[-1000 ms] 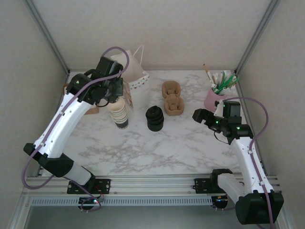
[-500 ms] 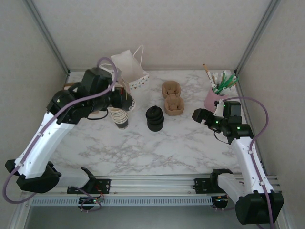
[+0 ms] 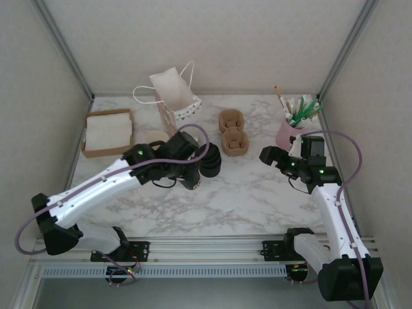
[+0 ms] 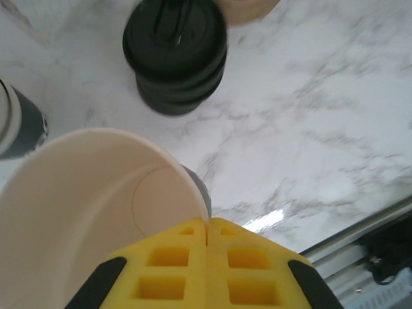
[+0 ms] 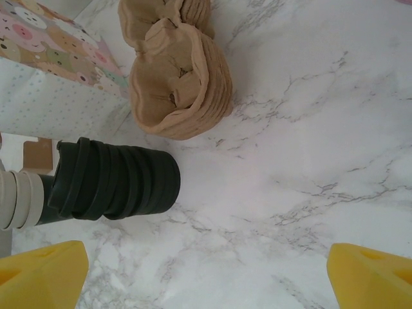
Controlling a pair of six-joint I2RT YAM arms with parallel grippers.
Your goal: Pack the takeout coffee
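Your L tool (image 4: 206,226) is clamped on the rim of the open-topped cup (image 4: 84,193), just beside the lids (image 4: 175,55), mid desk (image 4: 322,129). Your R tool (image 5: 206,273) gapes wide & empty, above the desk at right.

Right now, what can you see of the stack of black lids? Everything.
The stack of black lids is dark, slightly glossy plastic: round lids nested into a short ribbed column, the top one with a raised ridge. It stands roughly upright on the marble table, mid-table, near the tan pulp carriers. Nothing grips it; the left pincer, shut on a cream cup, is close beside it.
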